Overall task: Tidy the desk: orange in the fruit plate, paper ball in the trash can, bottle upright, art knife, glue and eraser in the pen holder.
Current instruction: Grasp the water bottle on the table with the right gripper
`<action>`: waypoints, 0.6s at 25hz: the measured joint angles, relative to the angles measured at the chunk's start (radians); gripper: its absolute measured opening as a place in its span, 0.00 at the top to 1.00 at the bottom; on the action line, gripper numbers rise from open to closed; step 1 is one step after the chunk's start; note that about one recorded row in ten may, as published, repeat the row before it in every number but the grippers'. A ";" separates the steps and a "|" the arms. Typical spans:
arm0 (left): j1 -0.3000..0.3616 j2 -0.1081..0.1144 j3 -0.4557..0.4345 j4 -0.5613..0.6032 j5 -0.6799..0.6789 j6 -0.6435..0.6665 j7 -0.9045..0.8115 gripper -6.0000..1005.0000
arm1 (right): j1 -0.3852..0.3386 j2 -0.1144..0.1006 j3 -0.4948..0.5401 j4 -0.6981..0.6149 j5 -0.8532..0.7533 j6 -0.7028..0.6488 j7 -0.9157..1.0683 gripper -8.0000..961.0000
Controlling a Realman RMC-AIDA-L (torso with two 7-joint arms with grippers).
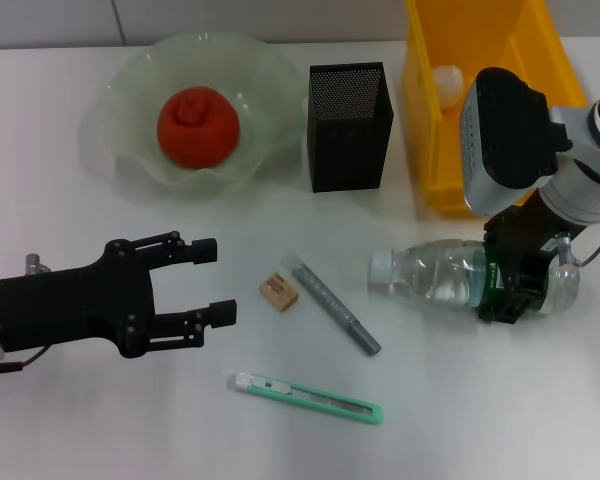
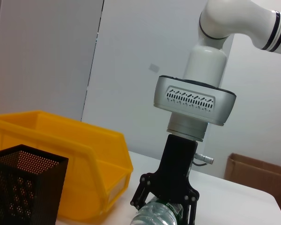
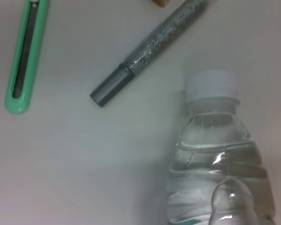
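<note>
The orange [image 1: 198, 125] sits in the green fruit plate [image 1: 130, 90]. A white paper ball [image 1: 447, 80] lies inside the yellow trash can [image 1: 480, 170]. The clear bottle [image 1: 430, 275] lies on its side, cap toward the eraser. My right gripper [image 1: 507, 278] is shut on the bottle near its base, as the left wrist view also shows at the right gripper [image 2: 164, 205]. My left gripper [image 1: 214, 282] hovers open left of the eraser [image 1: 279, 291]. The grey glue stick [image 1: 335, 307] and green art knife [image 1: 305, 396] lie loose. The black mesh pen holder [image 1: 350, 125] stands upright.
The pen holder stands between the plate and the trash can along the far side. A cardboard box [image 2: 257, 176] stands off the table in the background. In the right wrist view the bottle [image 3: 220, 159], glue stick [image 3: 150, 49] and art knife [image 3: 25, 56] lie close together.
</note>
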 joint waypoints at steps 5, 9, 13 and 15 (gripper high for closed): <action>0.000 0.000 0.000 0.000 0.000 0.000 0.000 0.22 | 0.000 0.000 0.001 -0.001 0.000 -0.001 0.000 0.18; 0.000 0.000 0.000 0.000 0.000 0.000 0.000 0.22 | 0.000 -0.001 0.004 -0.001 0.000 0.001 0.000 0.18; 0.000 0.000 0.000 0.000 0.000 0.001 0.000 0.22 | 0.000 -0.001 0.006 -0.001 0.000 0.002 0.000 0.19; 0.000 0.000 0.000 0.000 0.000 0.001 0.000 0.22 | 0.000 -0.001 0.006 -0.003 0.000 0.001 0.000 0.19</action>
